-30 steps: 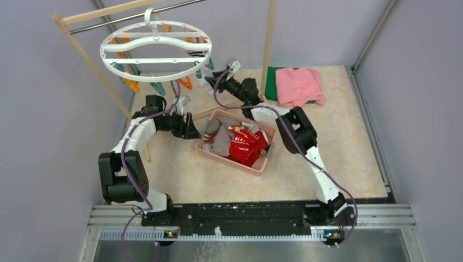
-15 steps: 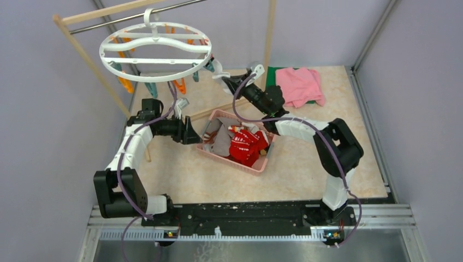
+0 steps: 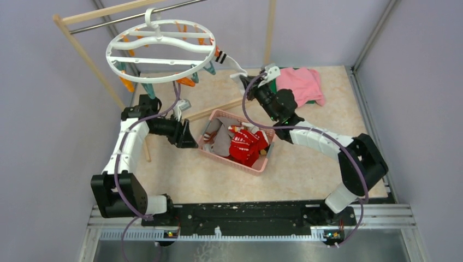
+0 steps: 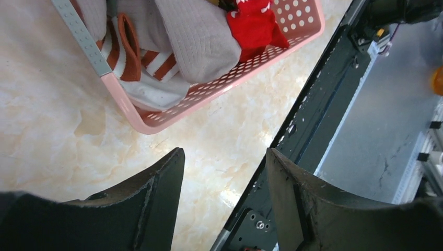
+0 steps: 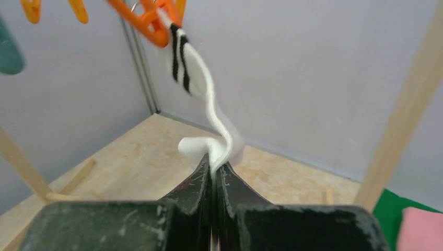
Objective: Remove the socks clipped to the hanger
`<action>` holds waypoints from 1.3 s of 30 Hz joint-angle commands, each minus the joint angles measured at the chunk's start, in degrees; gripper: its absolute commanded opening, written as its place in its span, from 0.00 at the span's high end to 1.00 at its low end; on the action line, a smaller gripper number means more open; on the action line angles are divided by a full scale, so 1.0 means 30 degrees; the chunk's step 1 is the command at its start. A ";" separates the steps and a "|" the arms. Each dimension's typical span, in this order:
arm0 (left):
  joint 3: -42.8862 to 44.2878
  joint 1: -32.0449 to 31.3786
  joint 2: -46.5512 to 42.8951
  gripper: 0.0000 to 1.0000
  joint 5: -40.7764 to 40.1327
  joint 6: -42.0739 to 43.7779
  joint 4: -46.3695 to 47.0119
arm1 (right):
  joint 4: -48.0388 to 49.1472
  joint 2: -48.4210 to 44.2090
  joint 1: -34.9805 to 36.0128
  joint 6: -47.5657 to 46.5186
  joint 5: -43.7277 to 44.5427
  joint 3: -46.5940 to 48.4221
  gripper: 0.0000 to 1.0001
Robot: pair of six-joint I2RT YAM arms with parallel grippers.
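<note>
White black-striped sock (image 5: 201,89) | on orange plastic clip (image 5: 151,23) | right gripper (image 5: 213,168) pinching

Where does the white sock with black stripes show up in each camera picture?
Top external: upper middle, the white sock stretched from the orange clip to the right gripper.
Left wrist: not in it.
Right wrist: centre, hanging from top left into the shut gripper.
Shared landmark: the orange clip on its striped cuff.
</note>
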 commanded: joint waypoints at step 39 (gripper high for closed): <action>0.0904 -0.0122 -0.6764 0.15 0.4445 0.7393 -0.2277 | -0.4866 -0.4373 0.8962 0.1324 0.0279 0.0447 1.00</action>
